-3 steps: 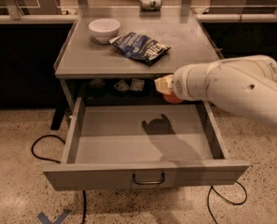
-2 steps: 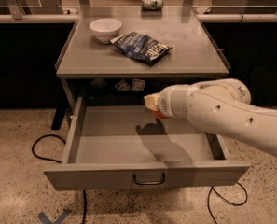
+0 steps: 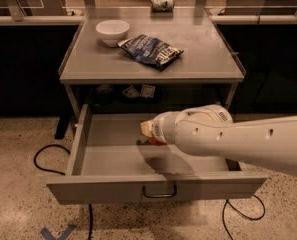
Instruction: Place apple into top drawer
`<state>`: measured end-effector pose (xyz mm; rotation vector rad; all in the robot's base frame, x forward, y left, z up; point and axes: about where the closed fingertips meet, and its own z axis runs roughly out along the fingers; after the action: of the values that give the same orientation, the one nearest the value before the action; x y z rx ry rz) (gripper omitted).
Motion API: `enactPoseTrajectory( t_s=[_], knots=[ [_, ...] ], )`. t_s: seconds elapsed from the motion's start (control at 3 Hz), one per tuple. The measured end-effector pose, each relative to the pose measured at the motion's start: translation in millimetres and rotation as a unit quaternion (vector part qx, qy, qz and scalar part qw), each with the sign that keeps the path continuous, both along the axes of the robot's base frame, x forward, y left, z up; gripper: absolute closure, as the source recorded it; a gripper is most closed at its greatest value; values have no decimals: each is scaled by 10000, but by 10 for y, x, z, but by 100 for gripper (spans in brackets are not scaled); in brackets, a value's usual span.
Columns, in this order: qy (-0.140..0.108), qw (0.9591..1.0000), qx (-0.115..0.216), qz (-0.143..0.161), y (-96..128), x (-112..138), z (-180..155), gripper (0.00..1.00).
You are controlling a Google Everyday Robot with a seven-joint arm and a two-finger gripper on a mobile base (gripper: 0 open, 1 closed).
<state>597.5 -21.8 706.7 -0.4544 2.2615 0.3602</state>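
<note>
The top drawer [image 3: 108, 154] is pulled wide open below the grey tabletop, with its curved handle [image 3: 159, 191] on the front panel. My white arm reaches in from the right over the drawer. My gripper [image 3: 149, 132] sits low inside the drawer near its middle, mostly hidden by the wrist. A sliver of the red-orange apple [image 3: 155, 141] shows at its tip, just above the drawer floor, and the gripper is shut on it.
On the tabletop [image 3: 208, 59] stand a white bowl [image 3: 112, 31] and a blue chip bag [image 3: 151, 50]; a can [image 3: 162, 3] lies at the far edge. Small items sit on the shelf behind the drawer. Black cables [image 3: 43, 159] lie on the speckled floor.
My gripper has moved left and down with the apple, from beside the table's front edge to low inside the open drawer.
</note>
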Motion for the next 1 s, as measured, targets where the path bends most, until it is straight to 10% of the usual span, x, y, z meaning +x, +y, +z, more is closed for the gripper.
enactPoseTrajectory(
  t_s=[0.67,1.0],
  knots=[
    [265,9996,36,-83,130,-14,-315,100],
    [265,9996,36,-83,130,-14,-315,82]
  ],
)
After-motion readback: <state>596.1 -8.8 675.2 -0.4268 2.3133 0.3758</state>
